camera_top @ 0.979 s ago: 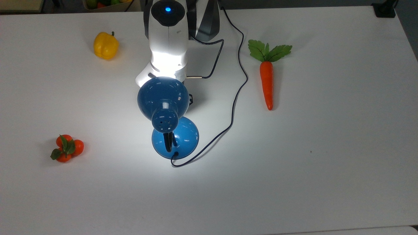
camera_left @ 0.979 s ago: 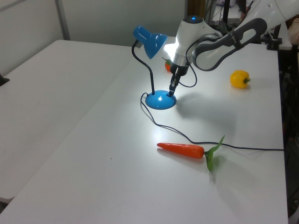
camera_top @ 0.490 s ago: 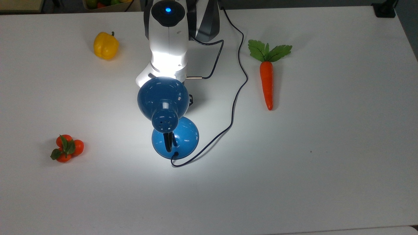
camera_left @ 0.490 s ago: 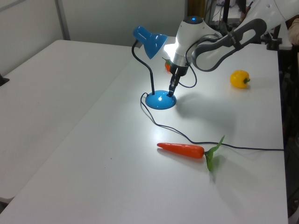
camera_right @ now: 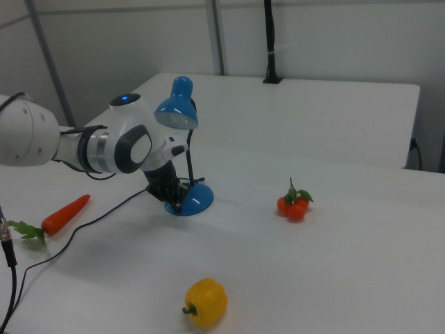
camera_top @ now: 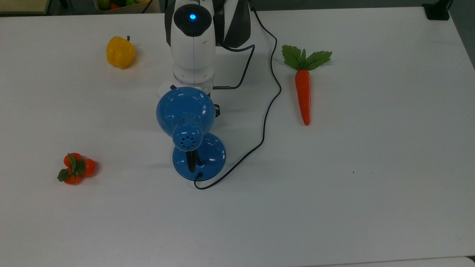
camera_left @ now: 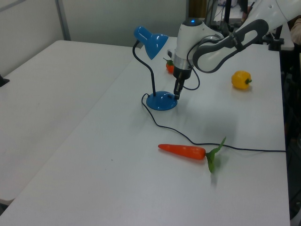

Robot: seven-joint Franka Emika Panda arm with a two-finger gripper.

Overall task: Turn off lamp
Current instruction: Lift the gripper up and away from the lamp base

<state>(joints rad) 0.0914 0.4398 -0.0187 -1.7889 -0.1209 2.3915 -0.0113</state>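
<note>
**Lamp dark, gripper at the edge of its base**

We see the lamp (camera_top: 185,115) standing near the middle of the white table (camera_top: 371,185), its round blue base (camera_left: 161,101) flat on the surface and its black flexible neck (camera_left: 151,75) rising to the dome shade (camera_right: 176,111). No glow falls on the table beneath the shade, and the bulb opening looks unlit in the right view. In the top view the vent holes on the cap (camera_top: 187,138) face up at us, with the shade overhanging the far part of the base.

The gripper (camera_left: 177,93) points down with its tip at the rim of the base, on the left view's right side of it; we find it at the same spot in the right view (camera_right: 175,202). Whether it touches the base, and how its jaws stand, we cannot tell.

The thin black cord (camera_top: 265,122) leaves the base and curves across the table toward the far edge in the top view. A carrot (camera_top: 303,92) lies well apart on the top view's right, a yellow pepper (camera_top: 120,52) on the top view's upper left, and a cluster of small tomatoes (camera_top: 76,168) on the top view's lower left.
</note>
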